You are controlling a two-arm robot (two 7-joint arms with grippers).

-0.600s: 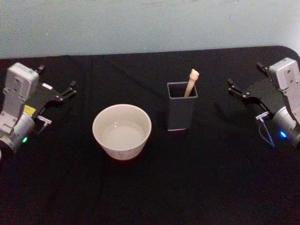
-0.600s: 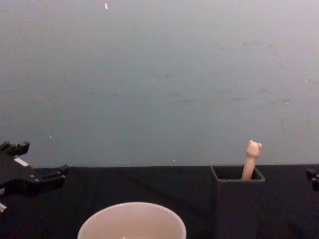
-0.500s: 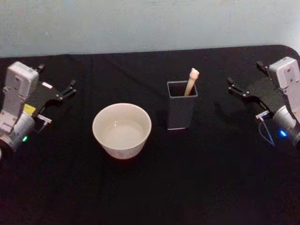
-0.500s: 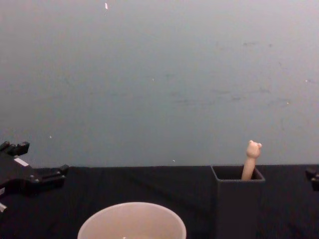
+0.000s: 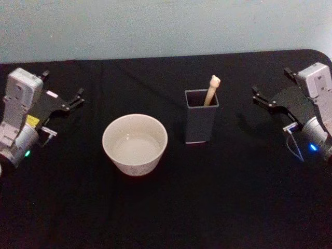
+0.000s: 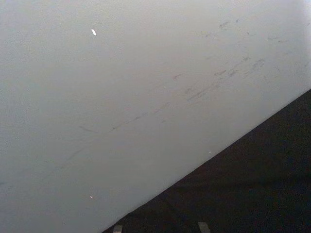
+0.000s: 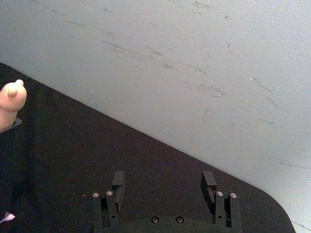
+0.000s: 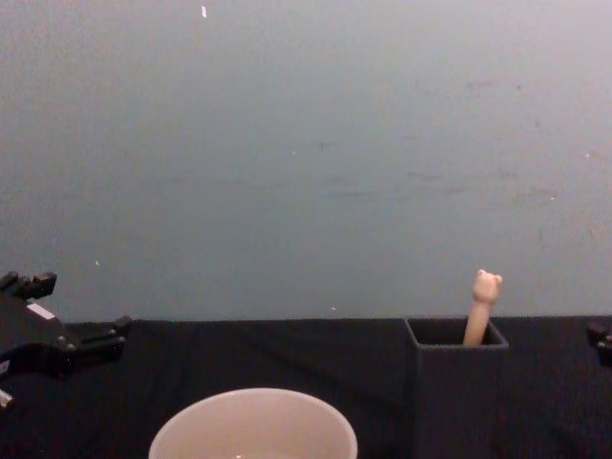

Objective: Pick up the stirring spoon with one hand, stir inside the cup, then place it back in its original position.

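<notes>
I see the stirring spoon (image 5: 212,88) standing in the dark grey holder (image 5: 200,122), leaning toward the holder's far right corner. Only its tan handle and knobby top show above the rim; the shaft and bowl are hidden inside the holder's walls. The cup (image 5: 135,144) sits just left of the holder, apart from it, on the black table (image 5: 218,197). From the chest view the cup's (image 8: 252,424) lower part is cut off, and the spoon's knob (image 8: 485,287) pokes above the holder (image 8: 459,392). The left gripper (image 5: 63,84) hovers well to the left of the holder, beyond the cup, its 2 fingers spread and holding nothing. The right gripper (image 5: 271,83) hangs well to the right of the holder, fingers also spread wide and bare; its wrist view shows both fingers (image 7: 116,183) apart, with the spoon's knob (image 7: 12,99) cut off at the frame edge.
</notes>
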